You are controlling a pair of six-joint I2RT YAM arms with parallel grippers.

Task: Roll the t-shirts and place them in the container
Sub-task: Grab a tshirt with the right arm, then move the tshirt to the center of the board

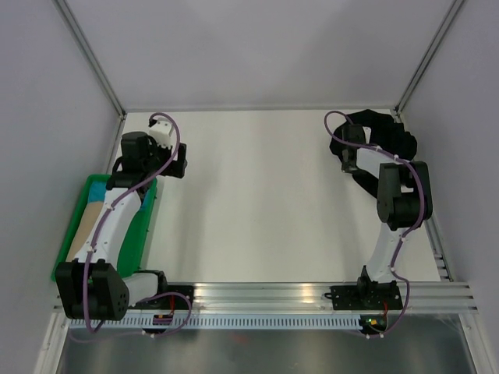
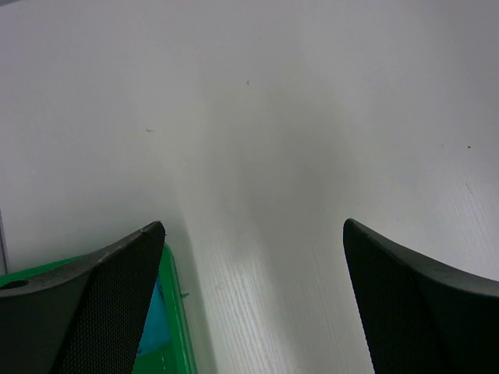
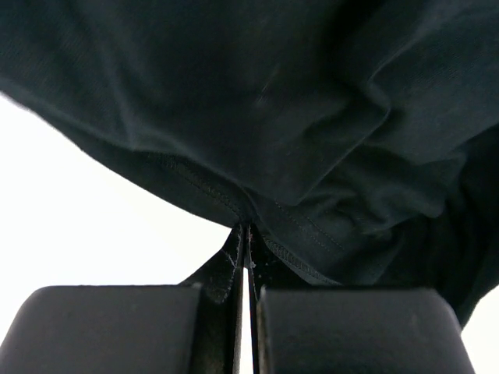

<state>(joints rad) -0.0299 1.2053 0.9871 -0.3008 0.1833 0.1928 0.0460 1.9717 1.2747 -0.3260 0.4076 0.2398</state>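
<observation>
A black t-shirt (image 1: 373,123) lies bunched at the table's far right corner. In the right wrist view the t-shirt (image 3: 273,101) fills the upper frame in crumpled folds. My right gripper (image 3: 247,234) is shut on its stitched hem, with a pinch of cloth between the fingertips. From above, the right gripper (image 1: 348,158) sits at the left edge of the heap. My left gripper (image 2: 253,234) is open over bare white table, nothing between its fingers (image 2: 109,296). In the top view the left gripper (image 1: 181,161) is at the far left, well away from the shirt.
A green bin (image 1: 78,226) with teal and tan contents stands at the left edge under the left arm; its rim (image 2: 175,327) shows by the left finger. White walls enclose the table on three sides. An aluminium rail (image 1: 273,296) runs along the near edge.
</observation>
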